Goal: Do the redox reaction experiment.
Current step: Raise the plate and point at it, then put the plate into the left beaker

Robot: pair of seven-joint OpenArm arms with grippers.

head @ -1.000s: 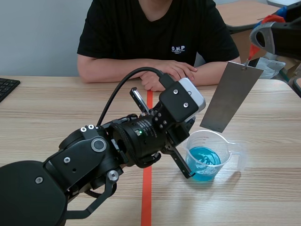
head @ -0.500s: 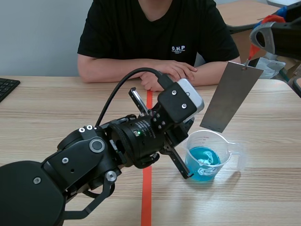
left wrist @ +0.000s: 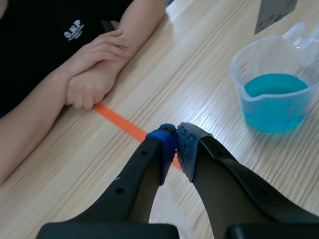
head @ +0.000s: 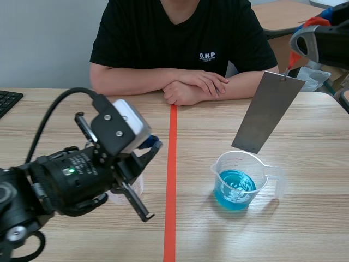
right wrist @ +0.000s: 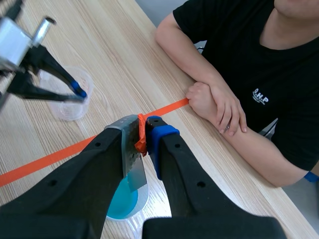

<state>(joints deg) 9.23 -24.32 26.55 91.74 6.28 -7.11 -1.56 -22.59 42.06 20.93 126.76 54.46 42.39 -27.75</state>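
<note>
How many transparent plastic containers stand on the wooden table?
2: a clear plastic beaker of blue liquid right of the orange tape, and a clear plastic cup under the left gripper.

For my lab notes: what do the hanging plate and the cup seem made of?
The plate looks like metal: thin, flat, dull grey, matte. The cup is probably clear plastic: the blue liquid shows through its wall, with faint scale marks.

Take the beaker on the worktop as your marker. Liquid lies in it and the plate hangs above it. A person's hands rest behind it. A second cup stands well left of it, across the tape line.
</note>
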